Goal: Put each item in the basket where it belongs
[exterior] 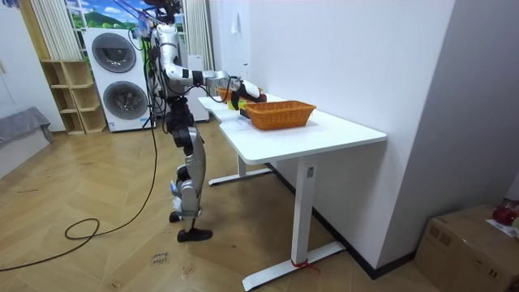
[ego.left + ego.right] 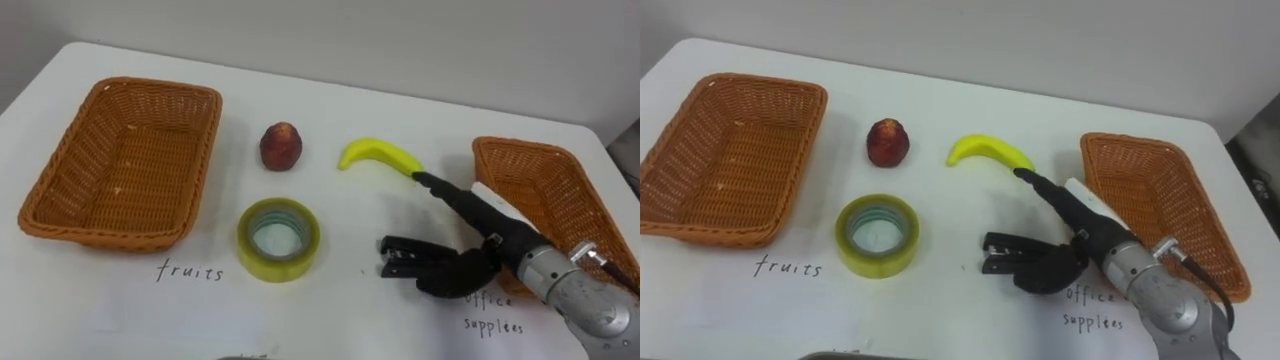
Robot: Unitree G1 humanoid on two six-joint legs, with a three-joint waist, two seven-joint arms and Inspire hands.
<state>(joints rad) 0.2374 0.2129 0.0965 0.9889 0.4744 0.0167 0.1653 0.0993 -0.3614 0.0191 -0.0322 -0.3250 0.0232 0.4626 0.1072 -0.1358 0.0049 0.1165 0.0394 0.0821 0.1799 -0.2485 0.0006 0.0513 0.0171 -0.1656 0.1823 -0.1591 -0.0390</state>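
Note:
A black stapler [image 2: 398, 257] lies on the white table [image 2: 330, 310], left of the right-hand wicker basket [image 2: 500, 152]. My right hand [image 2: 470, 270] is over its right end, open, not gripping it, with one finger stretched out toward the yellow banana [image 2: 380, 154]. A red fruit [image 2: 281, 146] sits left of the banana. A yellow tape roll [image 2: 278, 238] lies flat in front of the fruit. The left-hand wicker basket [image 2: 60, 150] holds nothing. In the room view I stand at the table's long front side with an arm reaching over it.
Handwritten labels on the table [image 2: 190, 271] mark the left basket for fruit and the right one for office supplies. The right basket reaches close to the table's right edge. A wall runs behind the table. In the room view washing machines [image 1: 117, 77] stand behind me.

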